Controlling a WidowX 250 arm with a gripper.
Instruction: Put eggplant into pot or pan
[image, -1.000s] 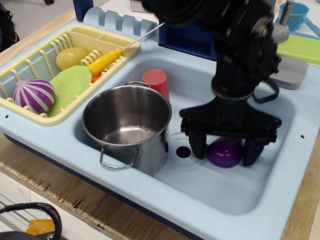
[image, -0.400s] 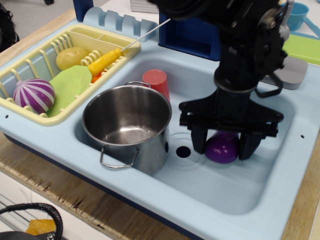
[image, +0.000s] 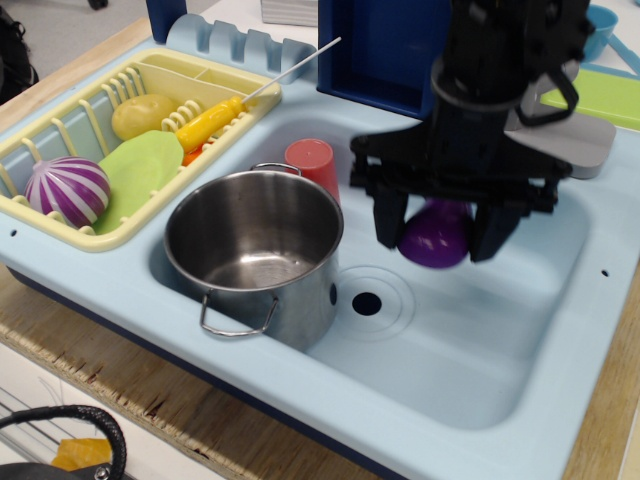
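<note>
My black gripper (image: 440, 232) is shut on the glossy purple eggplant (image: 436, 240) and holds it in the air above the sink floor, to the right of the pot. Only the eggplant's round purple body shows between the fingers; its green cap is hidden by the gripper. The shiny steel pot (image: 254, 250) stands upright and empty in the left part of the light blue sink (image: 470, 370), one wire handle facing the front. The eggplant hangs about level with the pot's rim and clear of it.
A red cup (image: 313, 162) stands behind the pot. The yellow dish rack (image: 60, 225) at left holds a striped purple onion (image: 67, 189), a green plate (image: 140, 170), a yellow potato-like toy (image: 143, 114) and a yellow-handled utensil (image: 215, 118). The drain (image: 367, 303) lies below the gripper.
The gripper closed on the eggplant at the sink floor and has lifted it up and slightly back; the eggplant now hangs well above the drain.
</note>
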